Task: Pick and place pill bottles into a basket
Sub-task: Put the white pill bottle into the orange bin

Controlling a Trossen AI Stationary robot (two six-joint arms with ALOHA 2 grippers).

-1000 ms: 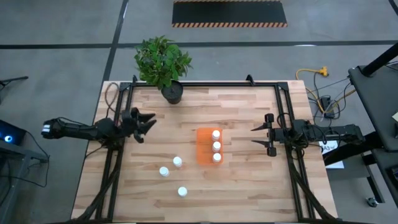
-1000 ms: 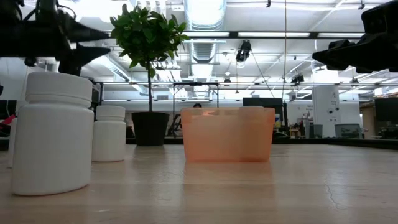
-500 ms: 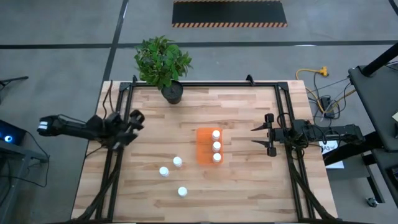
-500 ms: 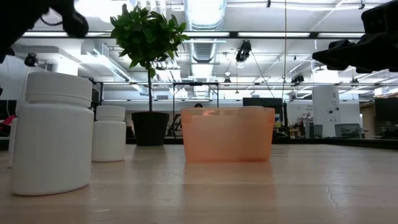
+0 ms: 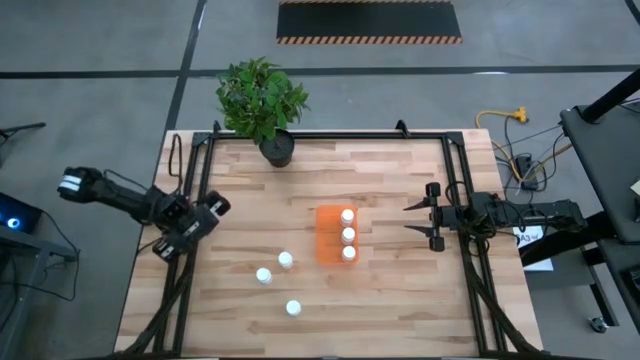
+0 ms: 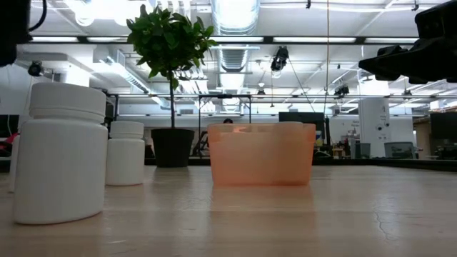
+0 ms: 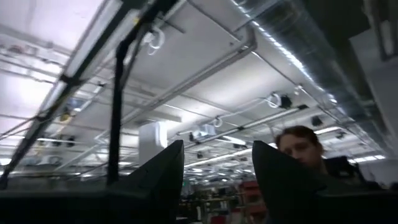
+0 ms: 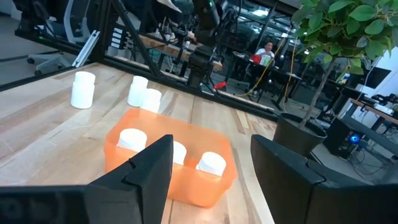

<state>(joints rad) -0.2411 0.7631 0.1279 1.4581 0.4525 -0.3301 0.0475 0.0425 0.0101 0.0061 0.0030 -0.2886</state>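
The orange basket (image 5: 328, 236) stands right of the table's middle and holds three white pill bottles (image 5: 348, 234) in a row along its right side; they also show in the right wrist view (image 8: 173, 152). Three more bottles (image 5: 285, 260) (image 5: 263, 275) (image 5: 293, 308) stand upright on the table, left of and nearer than the basket. My right gripper (image 5: 407, 218) is open and empty, level, right of the basket, pointing at it (image 8: 211, 169). My left gripper (image 5: 210, 212) is open and empty at the table's left edge, pointing up at the ceiling (image 7: 217, 180).
A black pot with a green plant (image 5: 277, 150) stands at the table's far edge. Black frame rails (image 5: 190, 180) run along the left and right sides of the table. A person (image 7: 300, 140) shows beyond the table in the left wrist view.
My left gripper has drawn back from over the table toward its left edge and a little toward the near edge, turning about as it went. The bottles, the basket and my right arm have stayed still.
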